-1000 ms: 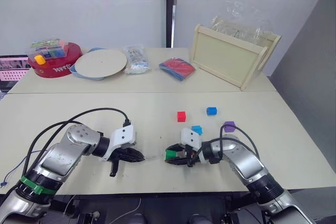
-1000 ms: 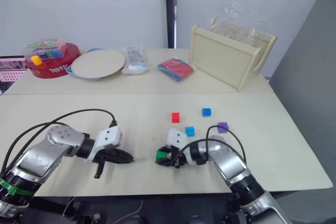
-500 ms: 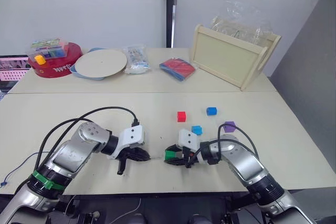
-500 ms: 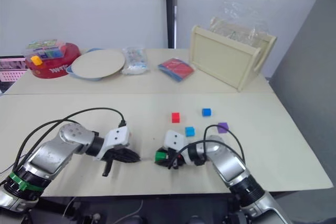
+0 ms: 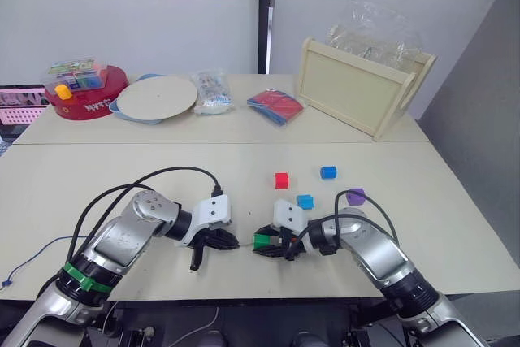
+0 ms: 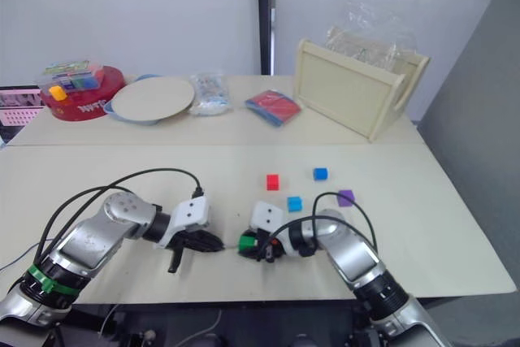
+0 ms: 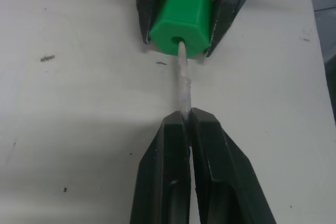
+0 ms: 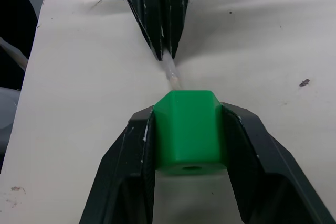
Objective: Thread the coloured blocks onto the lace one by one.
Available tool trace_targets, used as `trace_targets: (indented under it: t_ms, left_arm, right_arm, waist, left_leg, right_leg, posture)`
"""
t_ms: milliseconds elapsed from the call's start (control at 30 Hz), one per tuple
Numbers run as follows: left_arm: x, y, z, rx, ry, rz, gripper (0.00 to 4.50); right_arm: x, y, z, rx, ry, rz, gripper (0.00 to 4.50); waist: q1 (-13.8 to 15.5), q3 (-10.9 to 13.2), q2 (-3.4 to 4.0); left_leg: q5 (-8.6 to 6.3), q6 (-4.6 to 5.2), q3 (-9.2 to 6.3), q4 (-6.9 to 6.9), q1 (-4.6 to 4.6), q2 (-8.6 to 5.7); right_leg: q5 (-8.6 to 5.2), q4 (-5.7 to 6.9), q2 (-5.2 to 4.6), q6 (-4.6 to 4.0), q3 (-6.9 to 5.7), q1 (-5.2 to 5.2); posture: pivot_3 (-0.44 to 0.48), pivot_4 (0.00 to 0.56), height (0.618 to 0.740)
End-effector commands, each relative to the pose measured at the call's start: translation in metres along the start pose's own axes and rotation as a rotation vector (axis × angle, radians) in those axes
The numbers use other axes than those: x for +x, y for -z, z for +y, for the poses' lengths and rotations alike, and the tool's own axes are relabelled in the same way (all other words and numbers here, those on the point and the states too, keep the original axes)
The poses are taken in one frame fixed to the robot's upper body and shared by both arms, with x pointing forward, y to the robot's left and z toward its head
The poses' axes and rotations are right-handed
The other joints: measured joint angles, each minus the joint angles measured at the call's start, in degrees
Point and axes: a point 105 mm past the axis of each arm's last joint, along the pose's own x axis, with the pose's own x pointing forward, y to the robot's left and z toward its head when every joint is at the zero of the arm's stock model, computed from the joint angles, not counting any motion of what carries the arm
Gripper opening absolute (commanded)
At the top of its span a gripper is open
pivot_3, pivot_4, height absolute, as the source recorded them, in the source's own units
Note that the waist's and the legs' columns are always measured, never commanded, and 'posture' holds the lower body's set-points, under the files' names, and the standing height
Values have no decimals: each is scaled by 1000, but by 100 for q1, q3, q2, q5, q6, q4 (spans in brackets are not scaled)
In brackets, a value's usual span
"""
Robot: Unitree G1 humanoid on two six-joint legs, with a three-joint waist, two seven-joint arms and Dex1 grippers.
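**Lace tip at the green block's hole: where the threading could fail**

Lace (image 7: 184, 85) work is at its fine stage near the front edge of the table (image 5: 162, 168). The left gripper (image 7: 187, 116) is pinched tight on the pale stiff tip, which juts from its fingertips toward 12 o'clock in the left wrist view and just enters the hole of the green block (image 7: 181, 17). The right gripper (image 8: 189, 124) clamps that block between its two fingers, hole facing the lace. From the head camera the two grippers meet nose to nose, the left one at 9 o'clock of the block.

Risks, as I judge them:
- The tip looks barely inside the hole. A small sideways drift of either arm could pull it out or bend it against the rim.
- The exposed tip is short; pushing further may jam the left fingertips against the block's face before the tip emerges behind.
- Letting go to regrip could allow the tip to slide back out.
- The block is held on two faces only, so a push off-axis may twist it.

The red block (image 5: 281, 180), dark blue block (image 5: 327, 172), light blue block (image 5: 305, 201) and purple block (image 5: 355, 196) lie loose at roughly 1 o'clock of the grippers, near the right arm's cable, which could brush them.
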Motion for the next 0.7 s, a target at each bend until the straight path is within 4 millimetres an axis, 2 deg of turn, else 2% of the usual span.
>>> trace_targets:
  t_ms: [33, 333, 467, 567, 700]
  left_arm:
    - [0, -7, 2, 35, -4, -10, 0]
    - [14, -21, -3, 64, 32, -55, 0]
    - [27, -36, -7, 92, 43, -110, 0]
    - [41, -36, -13, 107, 68, -131, 0]
    - [46, -40, -9, 117, 40, -166, 0]
  right_arm:
    - [3, -6, 9, -21, -33, -11, 1296]
    - [5, -6, 9, -8, -18, 1, 1296]
    - [7, -5, 8, 3, -5, 8, 1296]
    - [10, -8, 9, 10, -8, 0, 1296]
    - [13, -9, 11, 22, -11, -2, 1296]
  waist:
    - [0, 0, 0]
    - [17, 0, 0]
    - [67, -1, 0]
    - [103, -2, 0]
    - [167, -2, 0]
  left_leg:
    - [0, 0, 0, 0, 0, 0]
    - [0, 0, 0, 3, -1, -1]
    - [0, 0, -1, 9, -1, -6]
    - [0, 0, -2, 19, 2, -9]
    - [-1, 1, -2, 20, 54, -9]
  right_leg:
    - [0, 0, 1, 0, 0, 0]
    - [0, 0, -1, 0, -1, 1]
    - [0, -3, -5, 0, -1, 8]
    - [0, -1, -8, 1, -2, 16]
    - [0, -8, -8, 1, -3, 68]
  posture:
    - [0, 150, 740]
    - [0, 150, 740]
    - [0, 150, 740]
    - [0, 150, 740]
    - [0, 150, 740]
